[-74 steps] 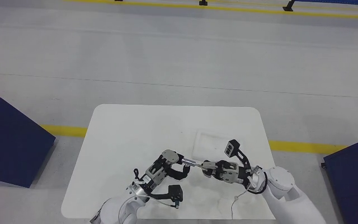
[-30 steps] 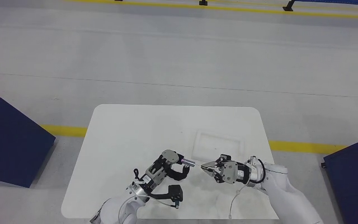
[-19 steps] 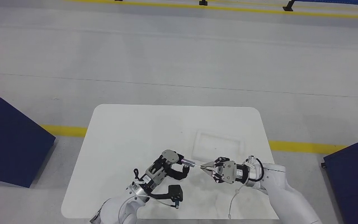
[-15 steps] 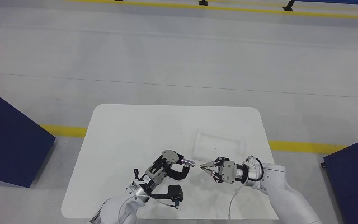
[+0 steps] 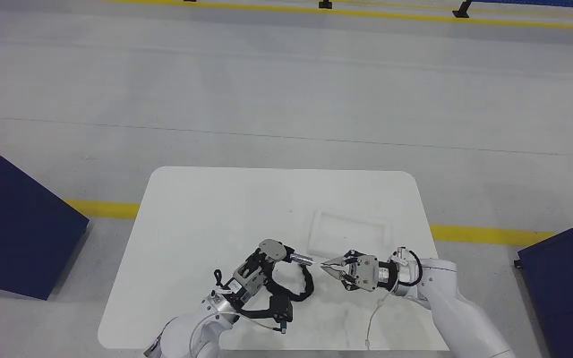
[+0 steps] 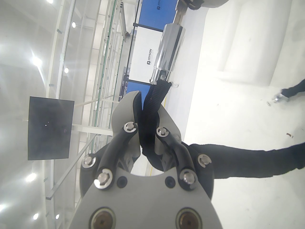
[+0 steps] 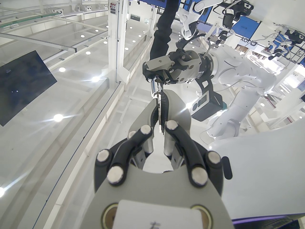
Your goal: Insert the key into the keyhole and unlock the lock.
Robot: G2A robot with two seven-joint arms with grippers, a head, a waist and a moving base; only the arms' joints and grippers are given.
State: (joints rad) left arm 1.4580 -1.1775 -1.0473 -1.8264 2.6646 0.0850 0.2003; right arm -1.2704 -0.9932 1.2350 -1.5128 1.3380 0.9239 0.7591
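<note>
Key and lock meet in the air between your two arms, above the near half of the white table. The lock is a cable type: a short chrome cylinder, mirror-smooth and round, with a black woven cable coming out of one end.

Your left gripper has its claw pinched narrow on that cable, right behind the cylinder, so the cylinder sticks out past the fingertips. From there the cable bends back under the wrist and runs off sideways. Its other end is capped in metal and sits well apart from the cylinder. From above, the cable hangs in a dark loop just below the left gripper.

Your right gripper meets the left one at an angle. Its claw is closed narrow on the key's flat metal head, with the thin metal blade pointing straight out. The blade lines up with the cylinder's axis and its tip touches the cylinder's open end. You cannot tell how deep it sits in the keyhole.

Beyond the right gripper, a shallow white rectangular tray with a low raised rim lies flat on the table.
</note>
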